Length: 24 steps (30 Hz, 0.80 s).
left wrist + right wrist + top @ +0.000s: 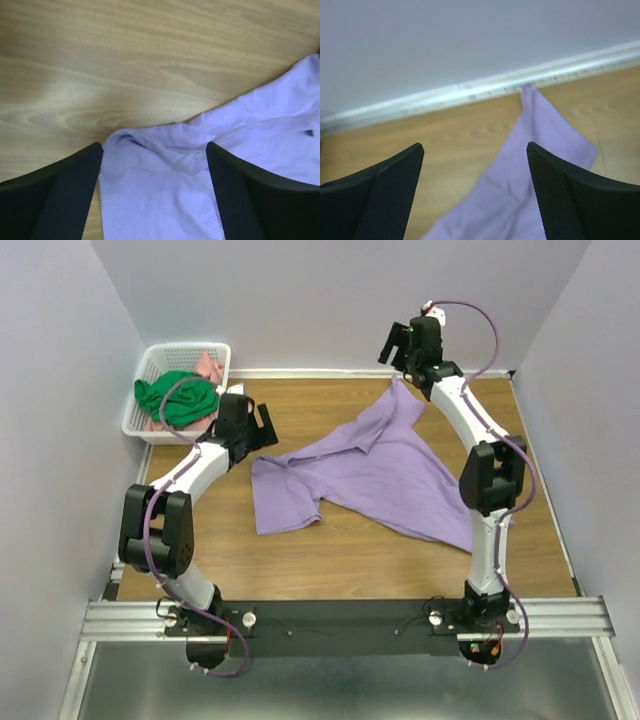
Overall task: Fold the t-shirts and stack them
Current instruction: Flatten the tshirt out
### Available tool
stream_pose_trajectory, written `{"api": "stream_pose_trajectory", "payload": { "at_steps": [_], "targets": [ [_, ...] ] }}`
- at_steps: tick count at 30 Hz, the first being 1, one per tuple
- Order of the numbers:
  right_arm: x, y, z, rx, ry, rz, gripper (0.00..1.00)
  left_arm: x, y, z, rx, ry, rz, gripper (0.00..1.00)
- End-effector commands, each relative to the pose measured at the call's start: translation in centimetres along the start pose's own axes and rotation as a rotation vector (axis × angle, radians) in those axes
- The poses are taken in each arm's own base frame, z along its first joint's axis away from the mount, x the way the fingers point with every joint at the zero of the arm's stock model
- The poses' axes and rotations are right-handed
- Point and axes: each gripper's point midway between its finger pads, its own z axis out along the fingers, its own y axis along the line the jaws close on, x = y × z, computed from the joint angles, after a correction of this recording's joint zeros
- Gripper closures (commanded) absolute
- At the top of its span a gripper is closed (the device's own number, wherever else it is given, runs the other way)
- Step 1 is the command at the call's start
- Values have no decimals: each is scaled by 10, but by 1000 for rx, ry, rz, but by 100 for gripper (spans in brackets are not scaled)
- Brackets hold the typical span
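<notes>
From above, the green t-shirt [178, 398] hides most of the pink t-shirt [209, 367] in the basket [152, 358]. The purple t-shirt [385, 470] lies on the table [350, 552].

Left wrist: the left gripper [155, 146] is wide open over its bunched edge, holding nothing.

Right wrist: the right gripper [475, 146] is wide open and empty, above a corner.

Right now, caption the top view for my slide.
Lavender t-shirt spread between open left gripper and right gripper; green t-shirt in white basket.

No legible text or markings
</notes>
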Motion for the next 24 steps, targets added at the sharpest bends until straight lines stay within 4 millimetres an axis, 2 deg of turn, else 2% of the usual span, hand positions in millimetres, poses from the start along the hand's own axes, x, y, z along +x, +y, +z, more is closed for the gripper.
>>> {"api": "stream_pose_trajectory", "payload": {
  "at_steps": [1, 2, 4, 5, 6, 7, 8, 9, 10, 11, 12, 14, 15, 17, 19, 22, 24],
  "targets": [
    [17, -11, -58, -13, 82, -47, 9, -15, 8, -8, -57, -33, 3, 6],
    [34, -21, -69, 6, 125, -45, 10, -20, 10, -16, -68, -55, 1, 6],
    [52, -33, -95, 25, 171, -14, 14, -7, 20, -24, -99, -35, 9, 6],
    [78, -51, -122, 54, 229, -14, 16, -9, 21, -35, -98, -54, 9, 6],
    [89, -58, -135, 63, 254, -3, 19, 7, 32, -38, -129, -26, 11, 6],
    [107, -68, -148, 85, 293, 19, 23, 14, 35, -43, -137, -21, 11, 6],
    [102, -69, -172, 75, 281, 34, 26, 14, 35, -53, -130, -35, 6, 7],
    [138, -88, -186, 115, 356, 45, 30, 33, 42, -56, -143, 1, -2, 9],
    [145, -94, -198, 126, 363, 58, 32, 40, 44, -60, -142, 12, -7, 9],
    [163, -108, -218, 151, 394, 64, 34, 53, 45, -69, -141, 28, -11, 9],
    [168, -114, -227, 173, 391, 93, 37, 58, 45, -72, -143, 32, -36, 10],
    [182, -130, -240, 217, 399, 109, 40, 68, 39, -81, -118, 36, -46, 11],
    [192, -141, -247, 250, 401, 124, 42, 80, 41, -83, -125, 62, -51, 12],
    [202, -153, -249, 291, 412, 132, 43, 93, 39, -83, -133, 87, -81, 12],
    [216, -168, -248, 354, 435, 127, 44, 112, 36, -80, -137, 128, -71, 13],
    [224, -183, -241, 419, 444, 111, 47, 126, 28, -76, -141, 159, -50, 14],
    [232, -190, -231, 440, 448, 97, 47, 133, 29, -73, -164, 174, -43, 17]
  ]
}}
